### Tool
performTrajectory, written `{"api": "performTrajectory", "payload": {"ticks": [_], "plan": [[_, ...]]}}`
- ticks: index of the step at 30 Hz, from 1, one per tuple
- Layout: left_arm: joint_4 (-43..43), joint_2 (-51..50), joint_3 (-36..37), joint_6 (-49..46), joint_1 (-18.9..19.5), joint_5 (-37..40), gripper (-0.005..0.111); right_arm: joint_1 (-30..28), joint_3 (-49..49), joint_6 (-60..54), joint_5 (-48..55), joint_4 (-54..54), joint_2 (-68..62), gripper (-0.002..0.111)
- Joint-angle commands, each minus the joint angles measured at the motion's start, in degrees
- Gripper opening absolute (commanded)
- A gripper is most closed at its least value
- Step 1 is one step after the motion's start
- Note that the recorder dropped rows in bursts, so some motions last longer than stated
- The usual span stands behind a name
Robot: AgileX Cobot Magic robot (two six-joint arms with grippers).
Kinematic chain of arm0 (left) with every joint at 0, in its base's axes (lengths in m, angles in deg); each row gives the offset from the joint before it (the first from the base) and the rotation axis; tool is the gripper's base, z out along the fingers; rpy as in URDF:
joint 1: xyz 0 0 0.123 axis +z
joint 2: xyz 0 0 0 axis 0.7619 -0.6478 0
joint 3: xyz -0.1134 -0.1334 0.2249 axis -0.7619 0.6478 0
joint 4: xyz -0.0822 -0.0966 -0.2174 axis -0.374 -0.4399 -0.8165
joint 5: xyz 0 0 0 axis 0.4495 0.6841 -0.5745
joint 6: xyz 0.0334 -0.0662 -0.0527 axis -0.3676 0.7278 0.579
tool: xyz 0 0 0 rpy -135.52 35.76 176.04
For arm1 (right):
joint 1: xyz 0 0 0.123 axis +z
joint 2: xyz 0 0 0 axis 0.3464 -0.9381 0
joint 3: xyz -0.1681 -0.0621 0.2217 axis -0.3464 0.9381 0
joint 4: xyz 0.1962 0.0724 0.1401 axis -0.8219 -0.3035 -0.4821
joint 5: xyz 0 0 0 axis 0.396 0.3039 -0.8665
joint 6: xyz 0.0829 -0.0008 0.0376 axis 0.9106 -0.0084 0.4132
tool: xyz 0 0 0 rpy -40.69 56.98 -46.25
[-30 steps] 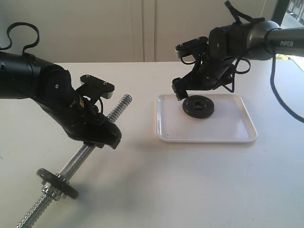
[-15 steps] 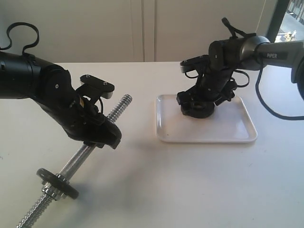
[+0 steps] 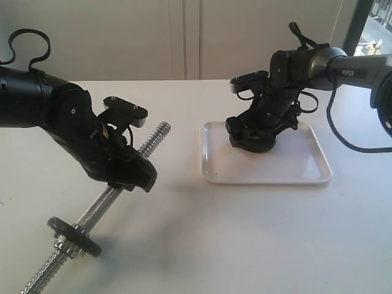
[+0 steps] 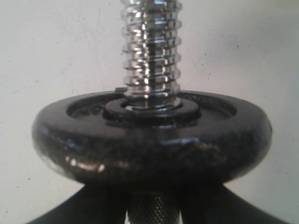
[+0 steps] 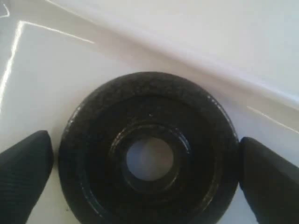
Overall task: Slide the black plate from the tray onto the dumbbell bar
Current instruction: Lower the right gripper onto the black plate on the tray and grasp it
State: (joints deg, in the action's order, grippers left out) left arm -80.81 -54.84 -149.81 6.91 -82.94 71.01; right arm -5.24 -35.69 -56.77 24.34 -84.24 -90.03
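Big drop for the right gripper (image 3: 250,138) over the last second: from hanging above the plate (image 5: 198,133) to sitting right down around it. No change on the left side.

Jaws spread wide right now, one finger (image 5: 25,175) just beside each side of the rim, nothing squeezed yet. Can't tell about actual contact. Plate lying flat in the tray (image 3: 306,174), over toward the far right corner of the table, hole facing up.

Left gripper (image 3: 131,174) clamped on the knurled middle of the bar (image 3: 154,136), holding it tilted near the left edge, free threaded end pointing up toward the tray. Already loaded with another disc (image 3: 75,231) down by the near left corner, collar nut (image 3: 61,248) right behind it.

Progress-wise: barely started, by the look of it. Done: bar presented, approach lined up. Left to do: close on the rim, lift clear of the tray, carry across, tip the hole onto the threads, slide it down. Lining up hole and thread probably the fiddly bit.
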Motion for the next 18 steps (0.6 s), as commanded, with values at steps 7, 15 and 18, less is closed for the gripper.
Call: {"api": "performTrajectory", "payload": {"ticks": [7, 15, 18], "plan": [[-1.17, 1.75, -0.83, -0.13, 0.01, -3.09, 0.0, -0.21, 0.5, 0.57, 6.76, 2.74, -1.65, 0.092], [-1.28, 1.75, -0.83, -0.13, 0.01, -3.09, 0.0, -0.21, 0.4, 0.42, 5.24, 2.74, -2.42, 0.008], [-1.28, 1.75, -0.83, -0.13, 0.01, -3.09, 0.0, -0.21, 0.28, -0.08, 6.43, -3.66, 1.04, 0.0]]}}
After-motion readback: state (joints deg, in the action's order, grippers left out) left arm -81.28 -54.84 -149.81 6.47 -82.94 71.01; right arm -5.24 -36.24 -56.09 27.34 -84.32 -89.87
